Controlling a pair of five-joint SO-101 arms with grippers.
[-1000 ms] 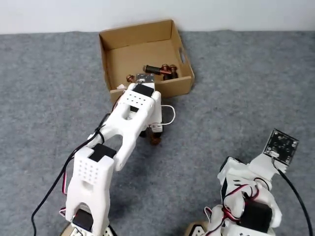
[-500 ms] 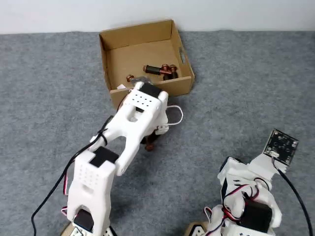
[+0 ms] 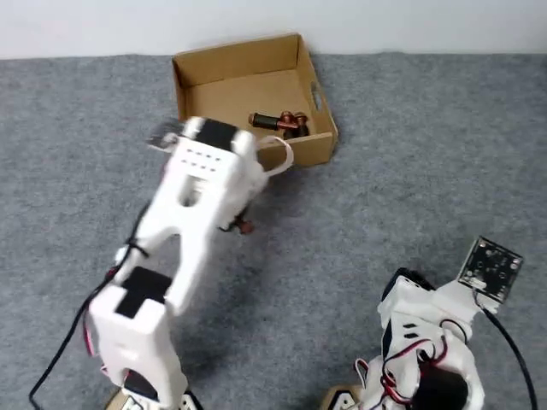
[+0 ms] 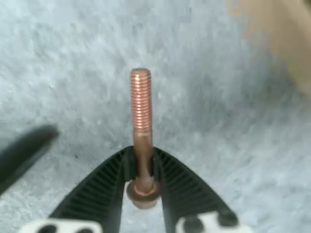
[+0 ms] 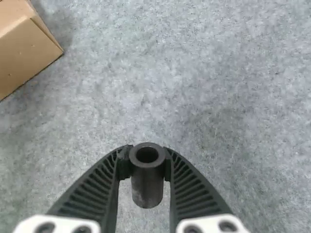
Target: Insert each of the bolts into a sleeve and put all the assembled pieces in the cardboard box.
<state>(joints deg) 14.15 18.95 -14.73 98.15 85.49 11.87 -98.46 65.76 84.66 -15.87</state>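
Observation:
My left gripper (image 4: 142,167) is shut on a copper bolt (image 4: 141,111), gripping it near the head so the threaded end sticks out over the grey carpet. In the high view the left arm (image 3: 192,192) stands just in front of the cardboard box (image 3: 318,85), with the bolt's head (image 3: 244,226) peeping out under it. My right gripper (image 5: 145,167) is shut on a black sleeve (image 5: 146,178), its open bore facing outward. The right arm (image 3: 427,333) sits folded at the near right. Assembled bolt-and-sleeve pieces (image 3: 280,122) lie inside the box.
Grey carpet (image 3: 410,171) covers the table, with free room between the two arms and to the right of the box. A corner of the cardboard box (image 5: 24,43) appears in the right wrist view.
The left arm has risen in front of the box, carrying the bolt. The right arm has barely shifted.

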